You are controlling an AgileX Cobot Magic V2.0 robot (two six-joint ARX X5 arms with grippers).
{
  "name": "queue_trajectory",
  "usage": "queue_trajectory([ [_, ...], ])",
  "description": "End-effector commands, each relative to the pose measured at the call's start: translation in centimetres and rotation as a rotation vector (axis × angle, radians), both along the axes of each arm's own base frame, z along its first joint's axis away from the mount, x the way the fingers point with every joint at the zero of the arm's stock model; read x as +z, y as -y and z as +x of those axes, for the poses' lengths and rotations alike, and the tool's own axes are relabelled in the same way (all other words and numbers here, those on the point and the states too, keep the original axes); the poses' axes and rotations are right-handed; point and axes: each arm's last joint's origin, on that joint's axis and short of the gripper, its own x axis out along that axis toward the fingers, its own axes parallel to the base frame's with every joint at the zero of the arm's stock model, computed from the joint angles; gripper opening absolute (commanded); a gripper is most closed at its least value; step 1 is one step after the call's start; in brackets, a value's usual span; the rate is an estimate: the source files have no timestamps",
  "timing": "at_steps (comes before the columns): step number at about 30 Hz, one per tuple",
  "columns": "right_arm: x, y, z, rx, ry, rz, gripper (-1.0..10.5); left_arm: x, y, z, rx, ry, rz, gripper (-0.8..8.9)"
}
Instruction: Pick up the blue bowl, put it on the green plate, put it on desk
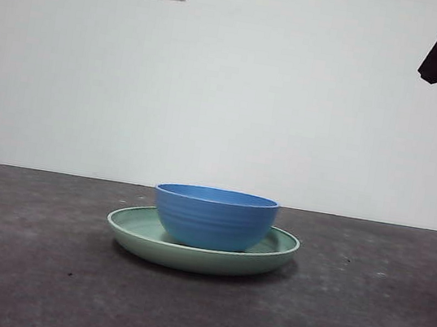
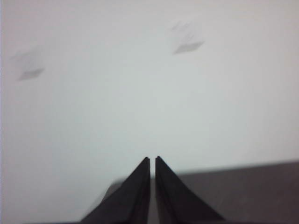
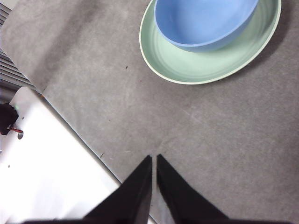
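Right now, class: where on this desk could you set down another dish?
The desk lies bare on both sides of the green plate and in front of it. The middle is taken: the blue bowl sits on the plate.

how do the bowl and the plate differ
The bowl is blue, the plate pale green. The bowl is deep and narrow, the plate shallow and wider. The bowl sits on the plate, and the plate rests on the desk. Both are round and upright.
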Motion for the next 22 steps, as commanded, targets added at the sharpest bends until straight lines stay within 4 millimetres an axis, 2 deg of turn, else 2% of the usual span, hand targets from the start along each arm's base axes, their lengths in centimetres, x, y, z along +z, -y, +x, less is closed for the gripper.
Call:
queue_trajectory([
  [1,0.3,-0.2,0.2,0.013,0.021,0.003,0.1,-2.6,-0.3,0.3,0.038,-0.047,0.002,0.19],
  [6,0.3,-0.2,0.2,0.013,0.021,0.003,0.1,-7.6,-0.5,0.9,0.049,-0.130,-0.039,0.19],
  [12,0.3,-0.2,0.2,0.013,0.021,0.003,0.1,-12.2,-0.6,1.4,0.048,-0.217,-0.072,0.19],
  [15,0.3,-0.2,0.2,0.013,0.021,0.003,0.1,-13.6,-0.6,1.5,0.049,-0.240,-0.075,0.19],
  [22,0.3,-0.2,0.2,0.013,0.021,0.003,0.1,-15.4,-0.6,1.5,0.049,-0.265,-0.078,0.19],
])
